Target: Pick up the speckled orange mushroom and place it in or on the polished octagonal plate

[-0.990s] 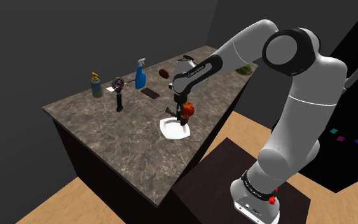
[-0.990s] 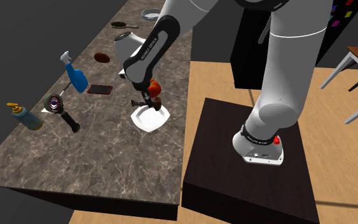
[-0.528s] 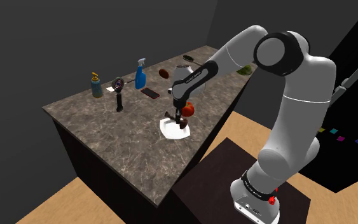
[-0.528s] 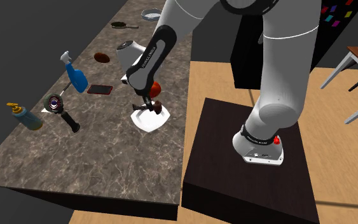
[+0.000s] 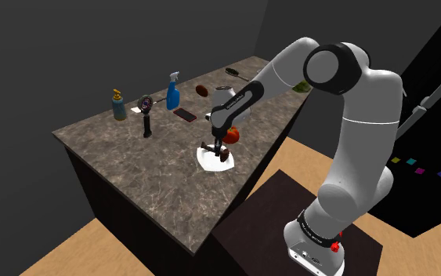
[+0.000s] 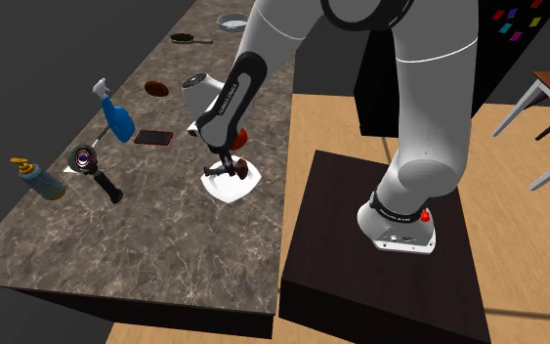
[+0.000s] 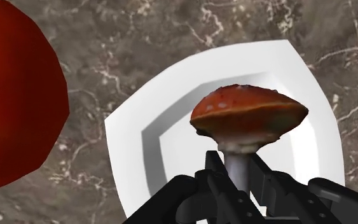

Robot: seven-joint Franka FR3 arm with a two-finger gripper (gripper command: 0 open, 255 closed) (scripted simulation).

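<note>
The hand pinches the mushroom by its stem, cap pointing straight out ahead. The white plate lies directly beyond it, right below.

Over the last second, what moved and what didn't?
The hand came down toward the white plate, carrying the mushroom with it. It still clasps the mushroom by the stem and has let go of nothing. I cannot tell whether the mushroom touches the plate yet. The plate, spray bottle and phone stayed put.
</note>
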